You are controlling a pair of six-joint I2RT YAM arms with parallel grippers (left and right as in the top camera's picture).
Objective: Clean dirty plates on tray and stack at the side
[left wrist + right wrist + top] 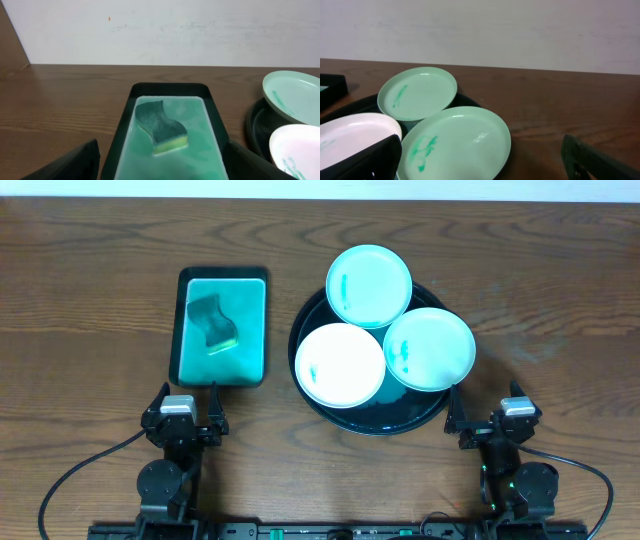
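While the left gripper [189, 392] and right gripper [485, 398] gape empty, two round pale-aqua plates [369, 285] and a white one fill the round black tray [380, 426]; a wavy green sponge [213, 323] lies in the rectangular teal tray [250, 330].

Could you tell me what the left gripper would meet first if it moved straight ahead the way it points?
The left gripper has the near rim of the rectangular teal tray closest ahead, and the sponge lies farther in. Its height is unclear, so I can't tell whether it would meet either of them or pass over.

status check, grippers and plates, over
Left gripper open, right gripper open, both empty. Three smeared plates on black tray, none stacked. Sponge in teal tray, nothing blocking.
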